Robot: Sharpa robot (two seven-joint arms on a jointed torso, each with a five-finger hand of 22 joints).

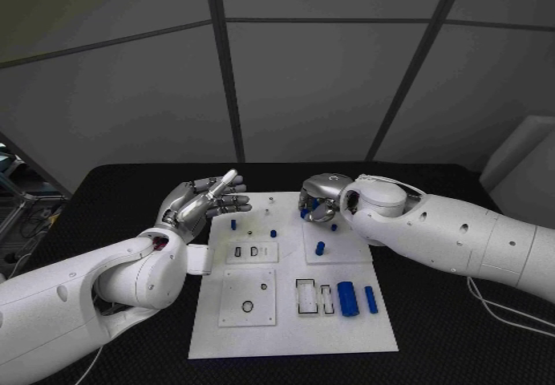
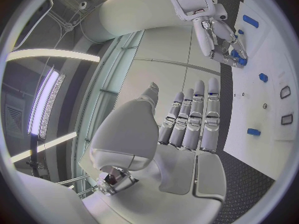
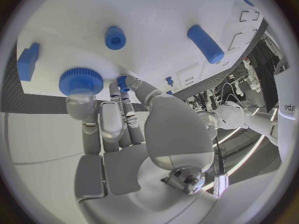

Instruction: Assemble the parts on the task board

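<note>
Head cam: task board (image 1: 289, 337) sits mid-table, long axis running 12–6 from my seat.

Right hand (image 1: 322, 200) is down over the board's far edge, around 12–1 o'clock of board centre. On its wrist cam the fingers (image 3: 118, 119) are bunched, with their tips at a small blue part (image 3: 122, 82) that stands on the board. A knurled blue gear (image 3: 81, 80) sits against another fingertip. I can't tell whether the part is actually pinched or just touched, so grip state is unconfirmed.

Left hand (image 1: 206, 202) hovers off the board's far-left corner, about 10–11 o'clock, palm facing sideways, fingers straight and spread, holding nothing. Left wrist cam confirms it: fingers (image 2: 193, 117) extended, nothing between them.

Loose parts:
- Large blue cylinder (image 1: 347, 298) at roughly 4 o'clock on the board, lying flat, long axis 12–6.
- Slimmer blue pin (image 1: 370, 299) just beside it on the right, parallel, same 12–6 axis.
- Short blue peg (image 1: 319, 249) near board centre, at the right hand's 6 o'clock; its long axis is also about 12–6 in this view.
- Small blue pieces (image 1: 233, 225) at 11 o'clock near the left hand; too small to read which way they lie.

Right wrist cam also shows a blue cylinder (image 3: 206, 44) standing upright and a blue block (image 3: 28, 61) at the board edge.
</note>
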